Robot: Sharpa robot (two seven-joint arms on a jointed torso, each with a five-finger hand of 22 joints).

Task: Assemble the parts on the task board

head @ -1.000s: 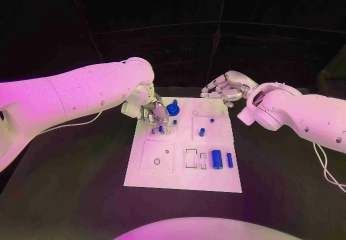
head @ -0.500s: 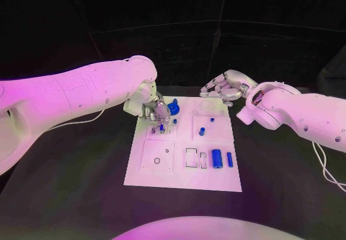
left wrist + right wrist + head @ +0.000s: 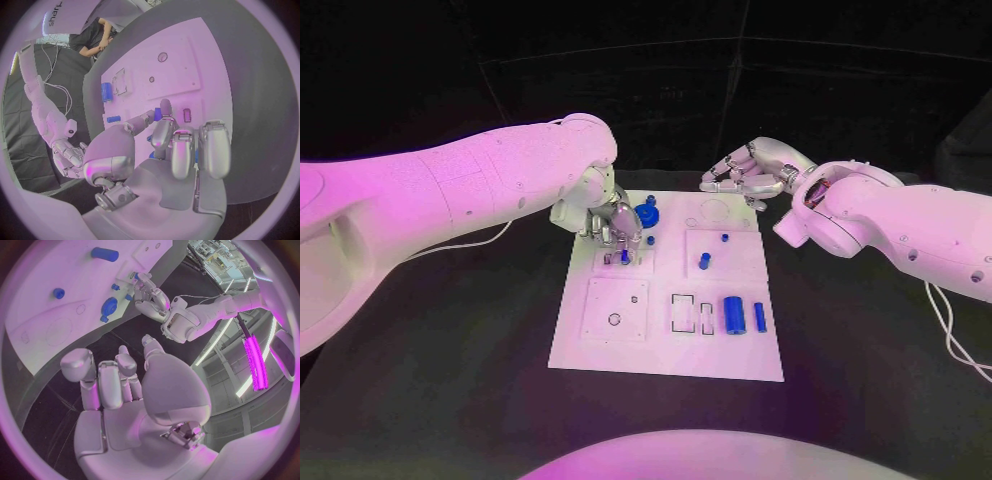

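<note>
While my left hand hangs fingers-down over the task board's far-left corner, I can't tell if it's pinching anything; a small blue part sits at its fingertips. Right hand hovers off the far edge, fingers curled in, nothing held. No legible writing on the board. White plate, mid-table: blue gear-like piece, short pegs, big blue cylinder beside a thin one.

Robot hand over task board
</note>
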